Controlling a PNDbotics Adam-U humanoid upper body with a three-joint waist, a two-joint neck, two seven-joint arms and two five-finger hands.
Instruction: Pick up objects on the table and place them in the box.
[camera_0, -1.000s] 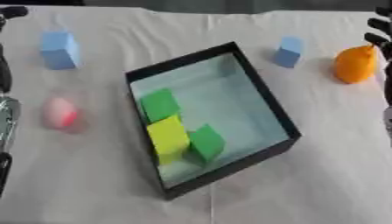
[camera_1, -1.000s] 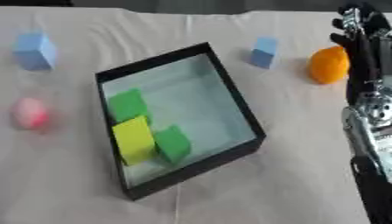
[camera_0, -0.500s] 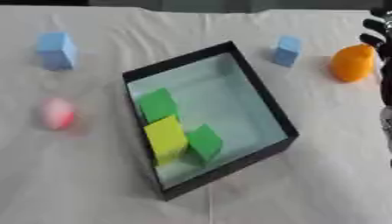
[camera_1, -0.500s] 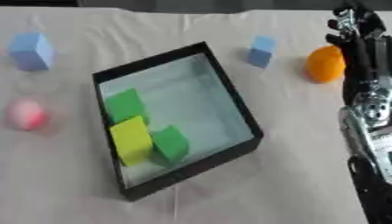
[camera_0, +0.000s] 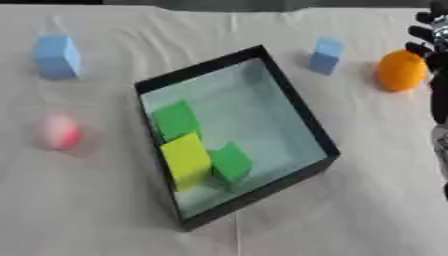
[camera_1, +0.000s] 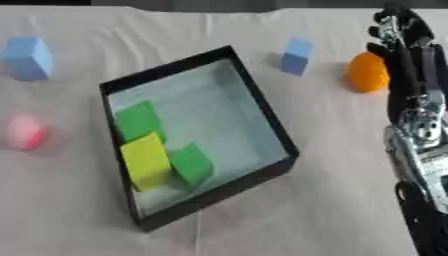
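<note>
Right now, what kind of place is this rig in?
Likely a lab tabletop for pick-and-place tests: a cloth-covered table, a black box holding foam-like blocks, and the right hand beside an orange object.

Box interior: the black-walled box (camera_1: 262, 115) had its right half free, green and yellow blocks (camera_1: 147, 160) filling the left.
Right edge: the right hand (camera_1: 404, 45) stood just beside the orange ball (camera_1: 367, 72).
</note>
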